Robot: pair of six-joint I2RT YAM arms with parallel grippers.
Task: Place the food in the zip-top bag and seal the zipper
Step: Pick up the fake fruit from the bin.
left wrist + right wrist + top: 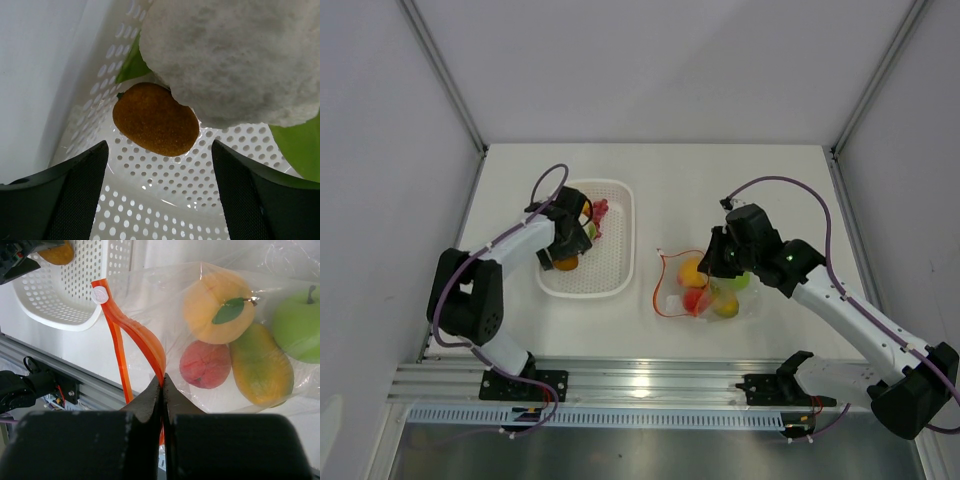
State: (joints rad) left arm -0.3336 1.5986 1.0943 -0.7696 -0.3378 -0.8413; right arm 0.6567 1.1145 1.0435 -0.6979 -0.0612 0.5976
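Cam layout: one overhead, two wrist close-ups.
Top external: high behind arm bases, looking down across whole tabletop [740, 180], near edge at bottom. Left wrist: very close, pointing down into white basket [165, 190] past left gripper [159, 150], centred on orange-brown fruit [155, 120]. Right wrist: close, looking over right gripper [162, 381] at zipper [142, 337] and zip-top bag [165, 290], toward near-left corner. Shared by all three: basket, that fruit. Shared by overhead and right wrist: bag.

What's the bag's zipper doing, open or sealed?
Open. On the zip-top bag, the zipper strips bow apart, the right gripper pinching one.
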